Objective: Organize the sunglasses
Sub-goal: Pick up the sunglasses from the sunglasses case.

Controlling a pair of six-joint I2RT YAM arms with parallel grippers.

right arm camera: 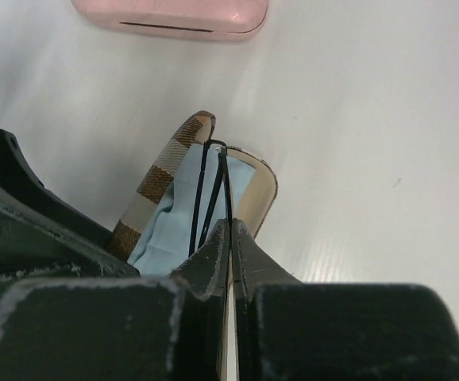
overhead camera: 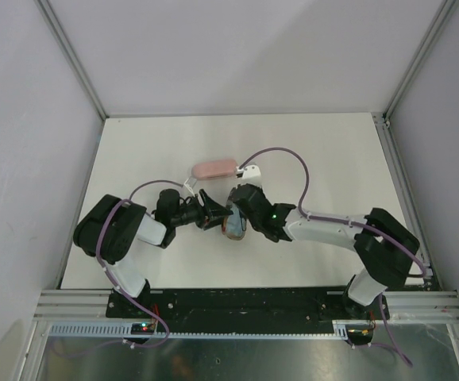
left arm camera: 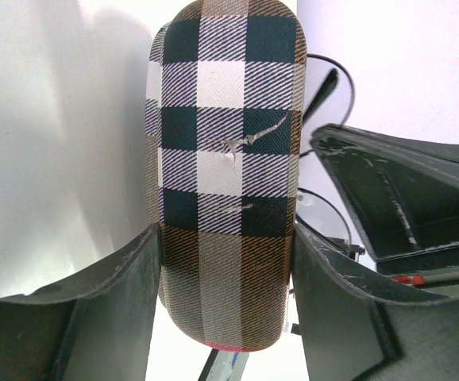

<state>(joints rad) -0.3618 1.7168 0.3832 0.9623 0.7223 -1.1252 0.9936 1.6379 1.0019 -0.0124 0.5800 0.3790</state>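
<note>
My left gripper (left arm camera: 225,238) is shut on the black-and-white checkered case (left arm camera: 225,143), one finger on each long side. In the right wrist view the case (right arm camera: 158,178) stands open with a light blue cloth (right arm camera: 170,226) inside. My right gripper (right arm camera: 231,226) is shut on the thin dark wire sunglasses (right arm camera: 198,198), which hang folded into the case opening against the cloth. Their wire frame also shows beside the case in the left wrist view (left arm camera: 325,86). From above, both grippers meet over the case (overhead camera: 233,228) at the table's middle.
A closed pink case (overhead camera: 215,168) lies just beyond the grippers and also shows in the right wrist view (right arm camera: 174,16). The white table (overhead camera: 333,159) is walled on three sides by pale panels. The right gripper's black body (left arm camera: 404,190) sits close to the right of the checkered case.
</note>
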